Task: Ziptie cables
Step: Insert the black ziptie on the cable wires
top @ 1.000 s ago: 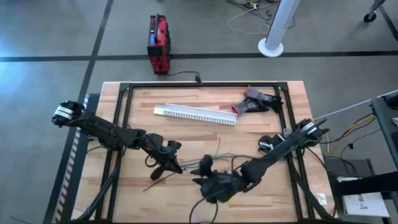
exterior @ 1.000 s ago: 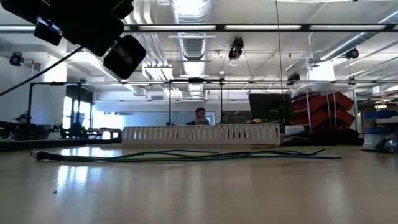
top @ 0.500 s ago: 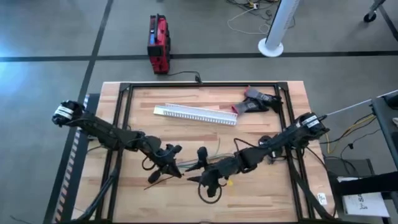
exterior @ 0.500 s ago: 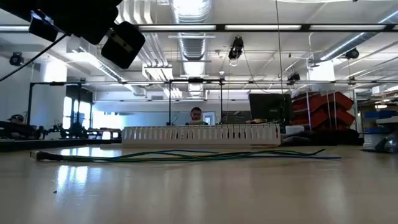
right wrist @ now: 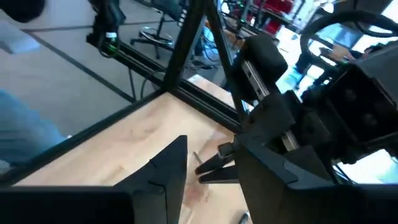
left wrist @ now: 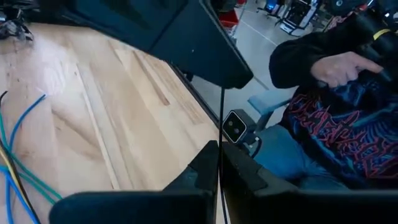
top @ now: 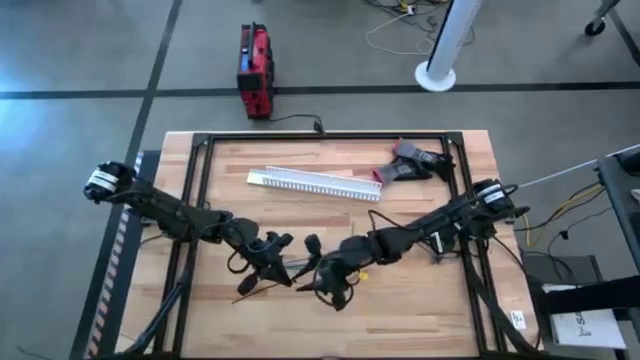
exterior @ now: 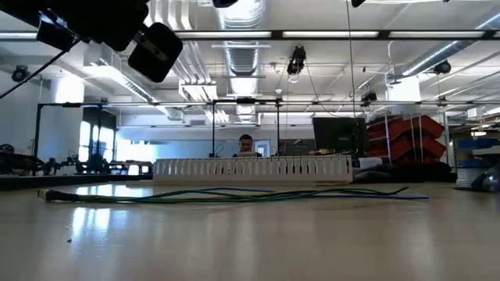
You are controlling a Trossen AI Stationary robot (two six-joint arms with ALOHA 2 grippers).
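Seen from above, both arms reach in over the near middle of the wooden worktop; the left gripper hangs low over the boards with the thin black ziptie pinched between its fingers, which stand almost together, the strip running straight out past the fingertips in the left wrist view and one end lying slantwise on the wood just beside the gripper in the high view; the right gripper faces it from the other side, very near but apart, with a plain gap between its two fingers and nothing in it; the cables, thin blue, green and pale strands, lie loose on the worktop between and just behind the two grippers, and in the low view they stretch flat across the boards in front of the white slotted channel; that channel rests well apart toward the far side of the worktop, with a pair of dark work gloves with red parts near its right end; a red case stands on the floor beyond the far edge; a person in a dark patterned top sits off the worktop's near side.
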